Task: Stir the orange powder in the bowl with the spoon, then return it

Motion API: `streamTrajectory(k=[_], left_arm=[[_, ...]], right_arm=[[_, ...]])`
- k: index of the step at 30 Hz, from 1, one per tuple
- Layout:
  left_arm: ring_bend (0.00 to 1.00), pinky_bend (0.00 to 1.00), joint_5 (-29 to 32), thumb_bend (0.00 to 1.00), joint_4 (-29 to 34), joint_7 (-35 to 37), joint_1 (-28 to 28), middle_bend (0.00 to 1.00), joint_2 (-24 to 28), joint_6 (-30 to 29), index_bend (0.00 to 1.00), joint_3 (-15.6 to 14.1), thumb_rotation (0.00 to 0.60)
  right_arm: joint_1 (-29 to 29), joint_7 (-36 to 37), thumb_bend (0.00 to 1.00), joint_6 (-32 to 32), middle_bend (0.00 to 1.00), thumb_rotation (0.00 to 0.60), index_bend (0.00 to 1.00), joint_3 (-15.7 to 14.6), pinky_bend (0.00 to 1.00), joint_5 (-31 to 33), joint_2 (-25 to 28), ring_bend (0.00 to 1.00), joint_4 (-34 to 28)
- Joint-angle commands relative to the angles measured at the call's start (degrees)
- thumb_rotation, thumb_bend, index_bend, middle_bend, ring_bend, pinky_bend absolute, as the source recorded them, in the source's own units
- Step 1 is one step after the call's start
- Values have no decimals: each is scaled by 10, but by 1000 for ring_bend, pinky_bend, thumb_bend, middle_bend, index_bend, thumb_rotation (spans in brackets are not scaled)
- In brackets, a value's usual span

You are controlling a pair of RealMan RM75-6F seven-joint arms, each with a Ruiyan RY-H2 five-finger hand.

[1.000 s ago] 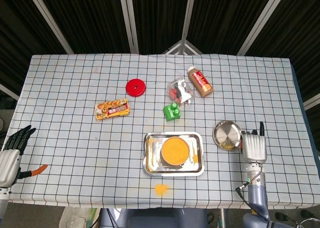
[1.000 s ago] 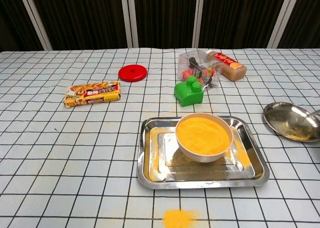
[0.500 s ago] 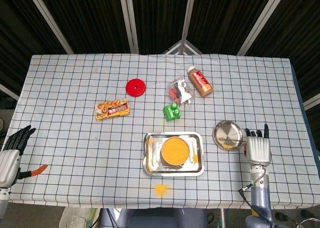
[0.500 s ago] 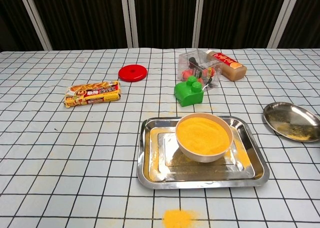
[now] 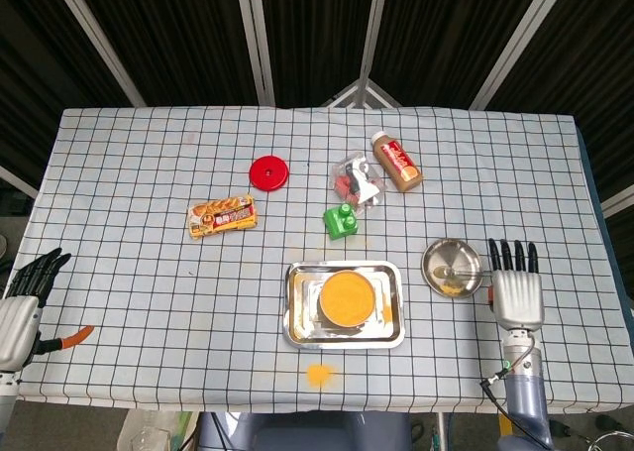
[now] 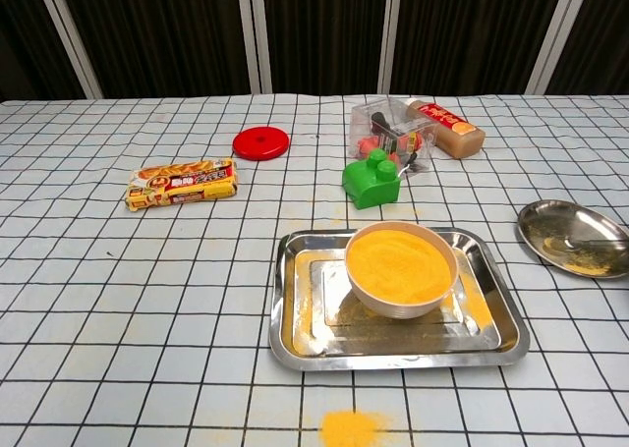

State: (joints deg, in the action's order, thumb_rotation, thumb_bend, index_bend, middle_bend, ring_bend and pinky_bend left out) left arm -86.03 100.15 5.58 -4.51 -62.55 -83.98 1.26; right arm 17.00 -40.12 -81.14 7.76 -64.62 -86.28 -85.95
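Note:
A white bowl (image 5: 347, 298) (image 6: 401, 266) full of orange powder stands in a steel tray (image 5: 299, 324) (image 6: 295, 329) near the table's front. To its right a small steel dish (image 5: 439, 257) (image 6: 539, 224) holds a metal spoon (image 5: 456, 273) (image 6: 586, 242) and some orange dust. My right hand (image 5: 516, 286) lies just right of the dish with its fingers stretched out, holding nothing and apart from the spoon. My left hand (image 5: 22, 305) hangs at the table's left edge, fingers spread and empty. Neither hand shows in the chest view.
Orange powder (image 5: 318, 374) (image 6: 352, 427) is spilled in front of the tray. Behind the tray sit a green block (image 5: 341, 221), a clear box (image 5: 357, 181), a brown bottle (image 5: 396, 162), a red lid (image 5: 268, 172) and a snack packet (image 5: 223, 215).
My right hand has drawn away to the right of the steel dish and straightened its fingers. The spoon now lies uncovered in the dish. The left hand has not moved.

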Motion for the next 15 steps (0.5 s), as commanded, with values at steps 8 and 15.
streamTrajectory(k=[8, 15], left_arm=[[0, 0, -25, 0, -11, -53, -2, 0, 7, 8, 0, -17, 600], [0, 0, -42, 0, -21, -73, 3, 0, -2, -12, 0, -19, 600]], right_arm=[[-99, 130, 368, -79, 0, 600, 0, -106, 0, -121, 162, 0, -107], [-144, 249, 360, -130, 0, 600, 0, -148, 0, -205, 218, 0, -128]])
